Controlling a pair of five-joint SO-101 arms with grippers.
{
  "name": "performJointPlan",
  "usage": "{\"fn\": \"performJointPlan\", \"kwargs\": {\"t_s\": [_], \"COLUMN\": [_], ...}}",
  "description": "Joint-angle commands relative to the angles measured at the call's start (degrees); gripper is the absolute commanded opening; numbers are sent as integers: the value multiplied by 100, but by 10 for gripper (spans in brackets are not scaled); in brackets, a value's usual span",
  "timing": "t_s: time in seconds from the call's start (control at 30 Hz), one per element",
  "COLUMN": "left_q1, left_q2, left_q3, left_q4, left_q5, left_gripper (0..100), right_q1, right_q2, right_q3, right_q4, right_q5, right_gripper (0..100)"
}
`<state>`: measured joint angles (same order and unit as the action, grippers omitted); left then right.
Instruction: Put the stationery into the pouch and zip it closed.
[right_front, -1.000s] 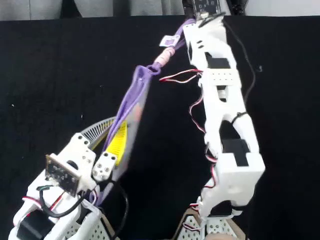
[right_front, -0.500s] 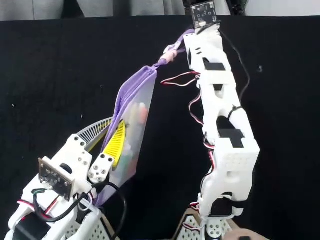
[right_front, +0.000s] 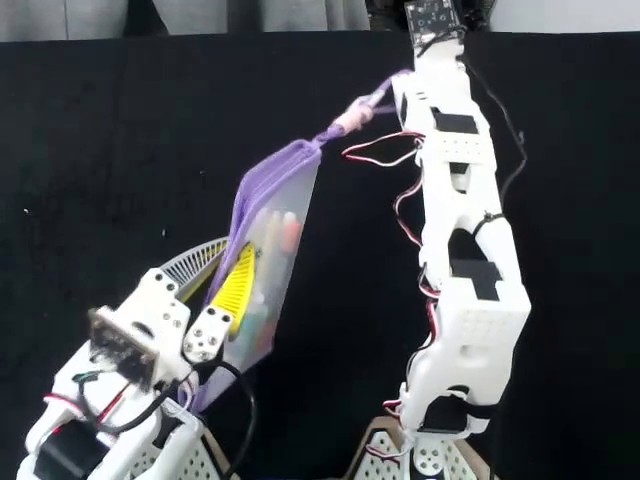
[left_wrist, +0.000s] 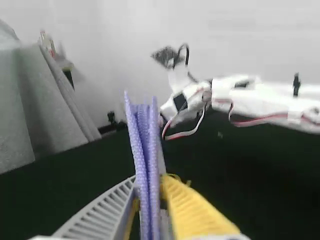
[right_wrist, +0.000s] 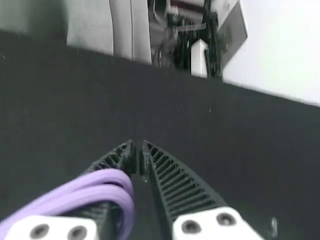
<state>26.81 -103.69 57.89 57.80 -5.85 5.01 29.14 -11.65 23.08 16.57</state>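
A clear pouch (right_front: 272, 250) with a purple zip edge (left_wrist: 142, 145) hangs stretched between the two arms above the black table. Pens and other coloured stationery (right_front: 285, 228) show through its side. My left gripper (right_front: 238, 250), with one grey and one yellow finger (left_wrist: 192, 212), is shut on the pouch's near end. At the far end a pink bead (right_front: 350, 120) and a purple pull cord (right_wrist: 85, 192) lead to my right gripper (right_wrist: 138, 148), whose black fingers are shut on the cord. In the high view the right gripper (right_front: 398, 88) sits near the table's far edge.
The black table (right_front: 120, 150) spreads out on both sides of the pouch. The right arm's white body (right_front: 460, 240) runs the length of the table's right half. Grey curtains and equipment (right_wrist: 190, 35) stand beyond the far edge.
My right gripper has moved right with the pull cord. The pouch has turned from edge-on to showing its clear side, its far end shifted right. The left gripper keeps hold.
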Motion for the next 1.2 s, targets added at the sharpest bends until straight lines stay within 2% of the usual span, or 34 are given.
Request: {"fn": "performJointPlan", "kwargs": {"t_s": [0.0, 0.23, 0.47, 0.57, 0.7, 1.0, 1.17], "left_q1": [-48, -163, -1824, -2237, -1965, -1068, -1077], "left_q2": [-88, -88, -97, -97, -97, -88, -88], "left_q3": [66, 57, -576, -593, -585, -233, -251], "left_q4": [229, 220, 281, 369, 563, 624, 624], "left_q5": [18, 26, 26, 18, 9, 9, -9], "left_gripper": [212, 247, 247, 247, 245, 244, 242], "right_q1": [132, -35, -545, -677, -686, -677, -712], "right_q2": [-497, -488, -479, -356, -110, -268, -866], "right_q3": [-251, -207, -215, -127, -92, -215, -207], "right_q4": [202, 220, 26, -325, -422, -97, 360], "right_q5": [70, 79, 79, 79, 79, 18, 35], "right_gripper": [11, 11, 12, 15, 35, 334, 378]}}
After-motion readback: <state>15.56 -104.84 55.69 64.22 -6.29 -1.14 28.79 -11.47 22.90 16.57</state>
